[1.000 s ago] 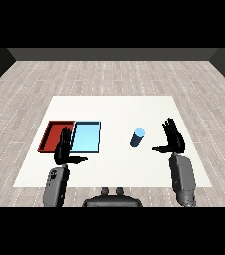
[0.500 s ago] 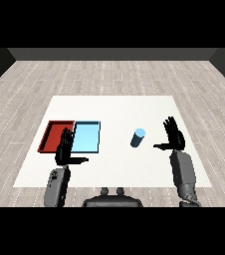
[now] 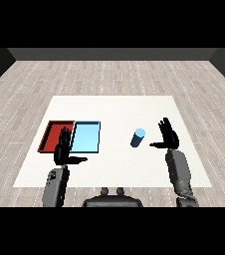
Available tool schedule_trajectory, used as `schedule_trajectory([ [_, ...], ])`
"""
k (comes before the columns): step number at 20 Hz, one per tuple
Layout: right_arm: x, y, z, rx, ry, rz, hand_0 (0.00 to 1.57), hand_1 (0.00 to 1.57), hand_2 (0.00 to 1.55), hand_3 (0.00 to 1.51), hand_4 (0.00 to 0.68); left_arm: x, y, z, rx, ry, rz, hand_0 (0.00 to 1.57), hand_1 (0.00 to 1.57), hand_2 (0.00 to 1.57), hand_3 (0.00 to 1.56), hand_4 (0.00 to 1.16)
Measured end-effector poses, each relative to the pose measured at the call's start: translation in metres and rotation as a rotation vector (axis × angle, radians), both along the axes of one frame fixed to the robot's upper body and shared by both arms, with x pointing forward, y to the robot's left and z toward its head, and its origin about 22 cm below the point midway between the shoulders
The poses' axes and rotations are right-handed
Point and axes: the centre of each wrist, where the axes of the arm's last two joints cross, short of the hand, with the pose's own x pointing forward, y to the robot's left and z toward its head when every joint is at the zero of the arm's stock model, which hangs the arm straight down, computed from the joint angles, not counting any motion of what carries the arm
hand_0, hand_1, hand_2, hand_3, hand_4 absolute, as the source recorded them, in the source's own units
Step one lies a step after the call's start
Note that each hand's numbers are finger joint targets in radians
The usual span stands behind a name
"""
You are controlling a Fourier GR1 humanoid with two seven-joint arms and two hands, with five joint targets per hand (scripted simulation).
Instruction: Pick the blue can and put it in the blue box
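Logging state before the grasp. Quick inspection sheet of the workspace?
Surface: white table, on a grey plank floor.
Job's things: blue can upright, right of the light blue tray; tray holds nothing.
Clutter: red tray touching the blue tray's left side.
Hands: right hand open, beside the can, not touching; left hand open, before the trays.
Cables: nothing seen.
Surroundings: dark walls.

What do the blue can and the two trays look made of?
Blue can: probably painted metal or plastic; smooth, matte, paler top. Red tray and light blue tray: likely plastic; flat even colour, thin raised rims, no gloss. No texture settles it.
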Motion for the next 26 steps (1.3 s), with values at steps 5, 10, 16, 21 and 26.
schedule_trajectory([
  [5,0.002,0.015,-0.007,0.019,0.043,-0.006,0.00,0.00,0.00,0.00,0.000,-0.001,0.003,-0.003,-0.006,0.004,0.014,0.00,0.00,0.00,0.00,0.00],
  [10,0.010,0.022,-0.019,0.031,0.082,-0.007,0.00,0.00,0.00,0.00,0.000,0.006,0.004,-0.004,-0.021,-0.015,0.008,0.00,0.00,0.00,0.00,0.00],
  [16,0.004,0.032,-0.028,0.036,0.106,0.000,0.00,0.00,0.00,0.00,0.000,-0.001,0.007,0.001,-0.026,-0.016,0.012,0.00,0.00,0.00,0.00,0.00],
  [21,0.006,0.035,-0.042,0.047,0.128,0.005,0.00,0.00,0.00,0.00,0.000,-0.002,0.006,0.000,-0.025,-0.018,0.023,0.00,0.00,0.00,0.00,0.00],
  [26,0.013,0.046,-0.051,0.050,0.141,0.021,0.00,0.00,0.00,0.00,0.000,-0.006,0.004,0.005,-0.018,-0.022,0.029,0.00,0.00,0.00,0.00,0.00],
])
